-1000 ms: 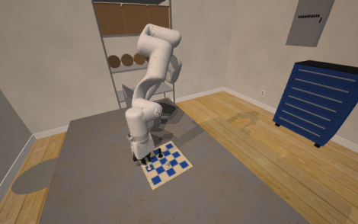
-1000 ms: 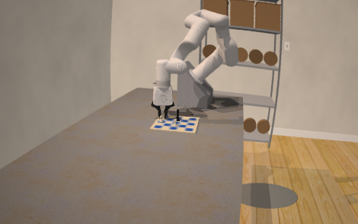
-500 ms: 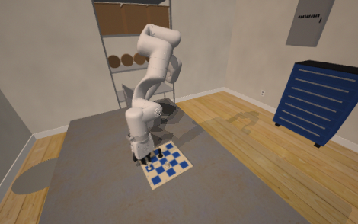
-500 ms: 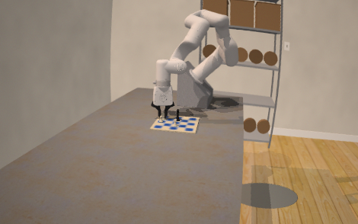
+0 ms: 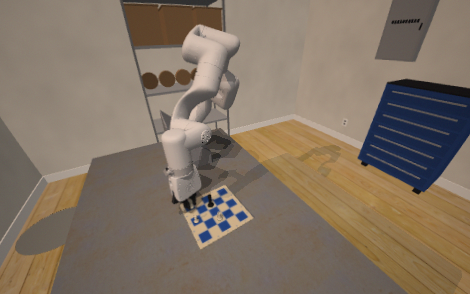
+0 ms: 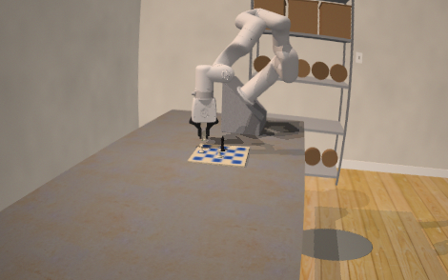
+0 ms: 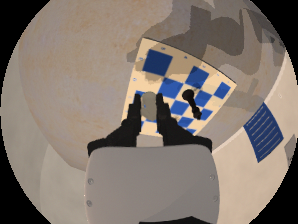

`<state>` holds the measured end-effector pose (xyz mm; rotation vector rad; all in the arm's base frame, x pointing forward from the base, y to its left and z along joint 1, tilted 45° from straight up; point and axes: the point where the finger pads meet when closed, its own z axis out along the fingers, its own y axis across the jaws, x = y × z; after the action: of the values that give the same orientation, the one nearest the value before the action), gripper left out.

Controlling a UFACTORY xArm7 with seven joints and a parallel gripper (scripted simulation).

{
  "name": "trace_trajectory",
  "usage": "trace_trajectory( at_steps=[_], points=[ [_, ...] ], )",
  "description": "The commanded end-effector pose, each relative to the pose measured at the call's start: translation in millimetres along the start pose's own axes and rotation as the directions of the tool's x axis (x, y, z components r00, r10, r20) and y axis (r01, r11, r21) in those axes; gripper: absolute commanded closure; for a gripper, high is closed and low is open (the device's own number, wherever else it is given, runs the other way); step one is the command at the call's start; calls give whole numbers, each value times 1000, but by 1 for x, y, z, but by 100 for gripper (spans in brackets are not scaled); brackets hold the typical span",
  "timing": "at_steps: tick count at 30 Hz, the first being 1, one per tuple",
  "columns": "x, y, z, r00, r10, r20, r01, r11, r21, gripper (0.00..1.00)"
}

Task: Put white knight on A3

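Note:
The small blue and cream chessboard [image 5: 216,215] lies on the grey table and also shows in the exterior view [image 6: 220,155]. My gripper [image 5: 188,205] hangs over the board's corner nearest the arm base, a little above it. In the wrist view the gripper [image 7: 150,115] is shut on a small whitish piece, the white knight [image 7: 150,106], which sits between the dark fingers. A black piece [image 5: 211,201] stands upright on the board, in from the far edge. Two small white pieces [image 5: 220,216] [image 5: 196,219] stand on the board. The edge letters are too small to read.
The arm's base [image 5: 180,150] stands just behind the board. A metal shelf [image 5: 175,60] with boxes and round discs stands behind the table. A blue drawer cabinet [image 5: 417,132] stands on the floor at the right.

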<state>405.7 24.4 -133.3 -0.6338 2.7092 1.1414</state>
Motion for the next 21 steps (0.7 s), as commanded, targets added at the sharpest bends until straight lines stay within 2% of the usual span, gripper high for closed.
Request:
trace_trajectory(
  at_steps=[1, 6, 18, 21],
  points=[
    [-1, -1, -41, 1000, 0, 3, 0, 1000, 5, 100],
    [-1, -1, -60, 1000, 0, 3, 0, 1000, 5, 100],
    [-1, -1, -62, 1000, 2, 3, -2, 1000, 6, 100],
    [-27, 3, -63, 998, 68, 2, -68, 998, 9, 100]
  ],
)
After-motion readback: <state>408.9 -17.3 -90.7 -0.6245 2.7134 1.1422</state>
